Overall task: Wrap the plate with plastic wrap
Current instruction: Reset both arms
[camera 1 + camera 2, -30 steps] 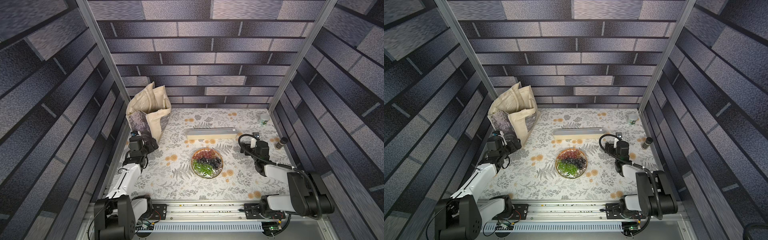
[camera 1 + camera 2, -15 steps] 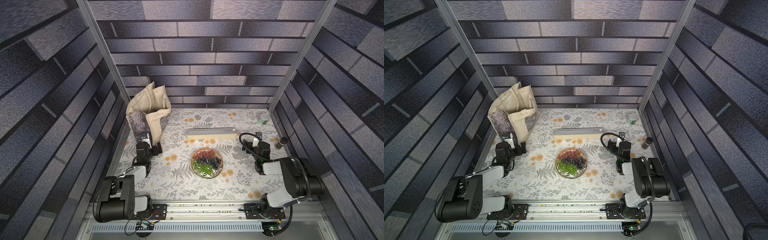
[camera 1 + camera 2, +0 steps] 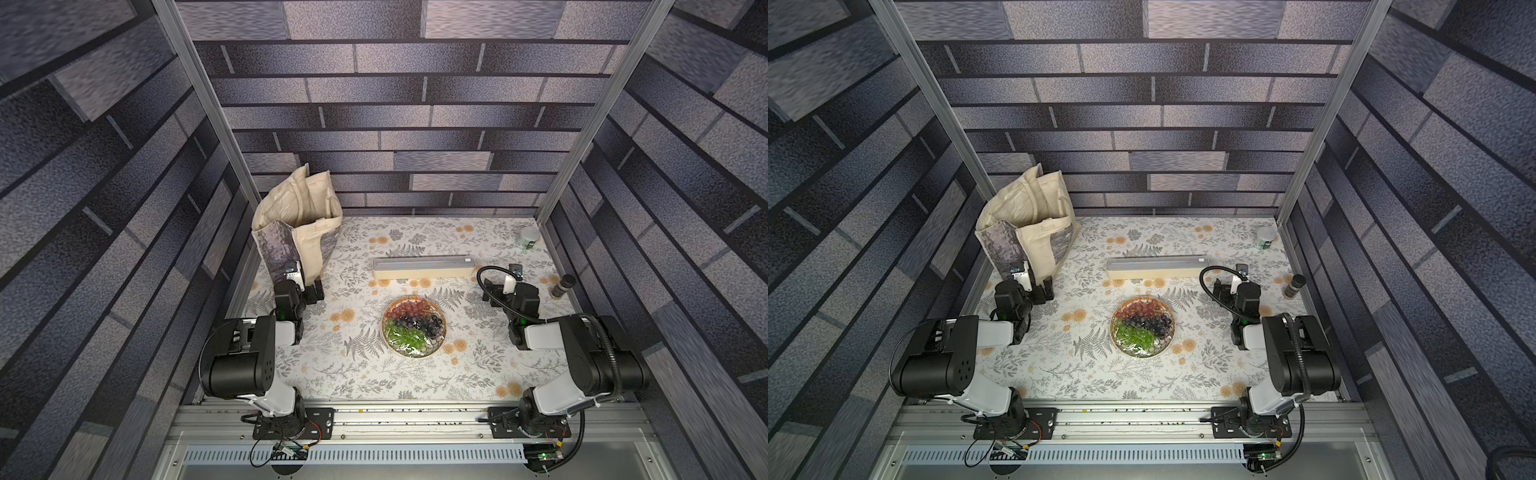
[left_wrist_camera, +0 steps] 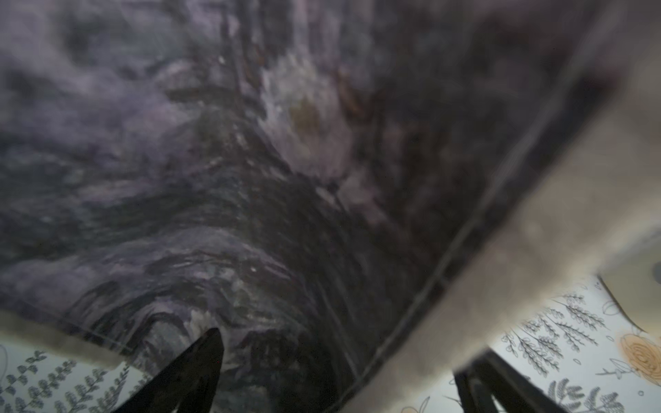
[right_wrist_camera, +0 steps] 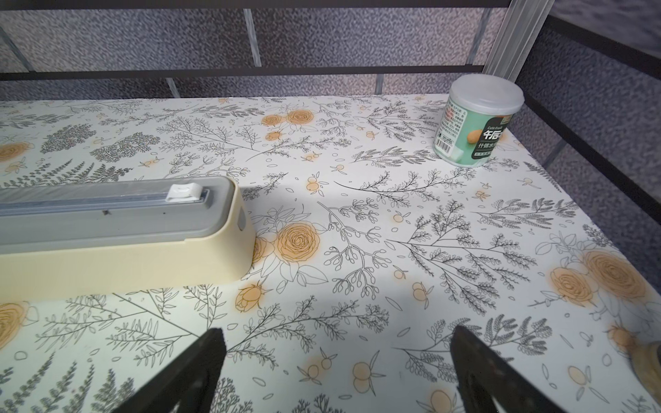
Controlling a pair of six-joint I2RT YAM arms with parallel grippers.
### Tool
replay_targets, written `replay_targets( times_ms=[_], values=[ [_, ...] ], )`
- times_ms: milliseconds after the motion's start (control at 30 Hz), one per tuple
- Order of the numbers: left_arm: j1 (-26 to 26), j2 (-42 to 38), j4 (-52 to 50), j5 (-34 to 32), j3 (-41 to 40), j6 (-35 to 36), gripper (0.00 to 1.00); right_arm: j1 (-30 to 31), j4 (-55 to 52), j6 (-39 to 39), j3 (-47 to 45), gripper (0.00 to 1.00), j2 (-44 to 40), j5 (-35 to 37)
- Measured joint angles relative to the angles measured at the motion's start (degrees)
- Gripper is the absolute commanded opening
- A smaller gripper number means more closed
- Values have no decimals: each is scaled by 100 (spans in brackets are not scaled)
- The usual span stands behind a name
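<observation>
Both arms reach out over the desk.
Left tool (image 4: 345,352) gapes empty just beside the tote bag (image 3: 299,216), right tool (image 5: 338,334) gapes empty above the desk (image 3: 374,374); the plate (image 3: 415,354) sits mid-desk near the plastic wrap dispenser (image 3: 424,268).

Robot lab cell dressed up as a domestic scene, not a real home. Cues: bare aluminium posts (image 3: 207,104) frame the booth, and the wall panels (image 3: 395,83) on three sides are flat printed brick pattern. The left arm (image 3: 245,357) and right arm (image 3: 590,357) are bolted to a metal rail (image 3: 415,417) at the front edge. Below the rail are a slotted cable duct (image 3: 374,456), loose wiring (image 3: 282,444) and a small circuit board (image 3: 542,457). A floral tablecloth (image 3: 374,374) covers the work surface. Household props are spread on it: cream tote bag (image 3: 303,224), white-lidded jar (image 3: 530,237), small dark bottle (image 3: 563,286), plate (image 3: 444,332) of grapes, long dispenser box (image 3: 424,272).
</observation>
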Motion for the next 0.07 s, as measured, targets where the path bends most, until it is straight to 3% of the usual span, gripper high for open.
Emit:
replay_targets(
  times_ms=[67],
  values=[
    [-4,0,-37,-26,0,-2,100,0,0,0,2,100,0,-15]
  ],
)
